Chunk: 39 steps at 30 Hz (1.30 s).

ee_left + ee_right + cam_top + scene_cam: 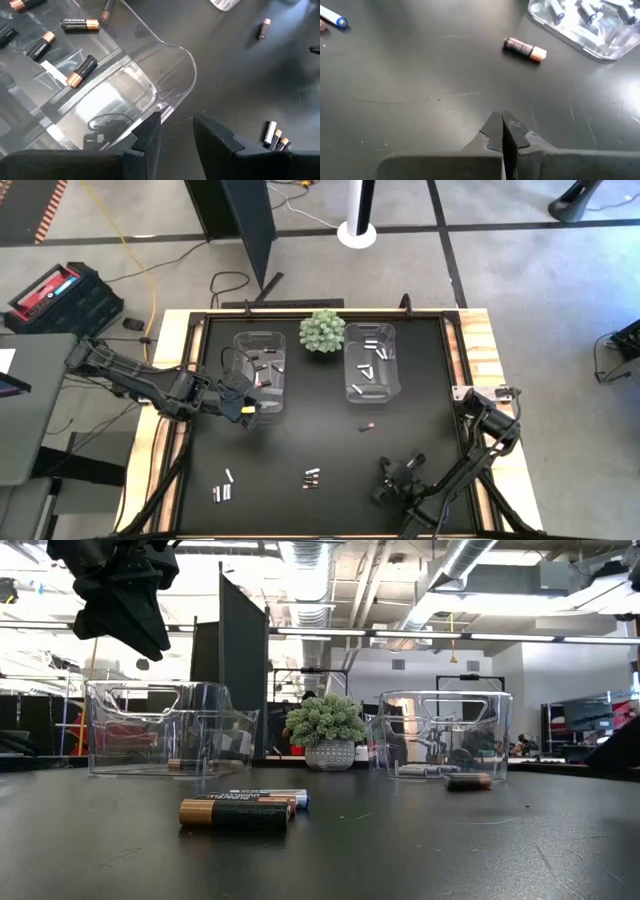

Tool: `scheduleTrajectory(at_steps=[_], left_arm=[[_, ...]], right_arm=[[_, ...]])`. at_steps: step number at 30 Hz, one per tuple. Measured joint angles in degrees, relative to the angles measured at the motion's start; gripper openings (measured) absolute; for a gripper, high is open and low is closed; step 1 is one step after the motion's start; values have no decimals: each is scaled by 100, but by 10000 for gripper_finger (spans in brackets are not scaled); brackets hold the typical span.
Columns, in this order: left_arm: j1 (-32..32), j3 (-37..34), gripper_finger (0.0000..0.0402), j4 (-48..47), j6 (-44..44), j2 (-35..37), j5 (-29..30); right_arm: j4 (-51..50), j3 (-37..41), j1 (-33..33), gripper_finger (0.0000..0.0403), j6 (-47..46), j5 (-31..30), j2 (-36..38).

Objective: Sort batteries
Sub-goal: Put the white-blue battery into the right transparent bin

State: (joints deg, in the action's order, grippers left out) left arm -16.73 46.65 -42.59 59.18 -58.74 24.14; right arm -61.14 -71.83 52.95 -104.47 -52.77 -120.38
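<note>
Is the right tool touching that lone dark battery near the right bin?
Apart. The right wrist view shows bare table between the shut right tool and the battery.

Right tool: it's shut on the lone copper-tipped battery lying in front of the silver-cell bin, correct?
Not quite. The right tool is shut, but on nothing: the right wrist view shows its fingers pressed together with no cell between them. The copper-tipped battery lies apart on the mat, near the silver-cell bin.

Two clear bins [260, 370] [371, 362], one plant [322, 331] and two arms are seen. Loose batteries on the table [300, 435]: at least four near-left [223, 489], four near-centre [312, 477], one centre [367, 426].
</note>
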Motion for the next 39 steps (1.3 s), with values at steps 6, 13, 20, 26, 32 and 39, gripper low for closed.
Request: scheduleTrajectory(at_steps=[6,13,20,26,32,39], left_arm=[[0,1,112,0,-2,0,1],[0,1,112,-1,-7,1,2],[0,1,112,0,-283,0,4],[0,1,112,0,-305,1,4],[0,1,112,0,-352,1,4],[0,1,112,0,-587,0,4]], right_arm=[[11,0,-53,37,-2,231,2],[203,-4,-120,96,10,529,2],[252,-4,-121,177,17,539,2],[379,-9,-136,222,12,677,4],[478,-9,-136,230,-4,791,13],[1027,-169,-111,230,-17,1079,22]])
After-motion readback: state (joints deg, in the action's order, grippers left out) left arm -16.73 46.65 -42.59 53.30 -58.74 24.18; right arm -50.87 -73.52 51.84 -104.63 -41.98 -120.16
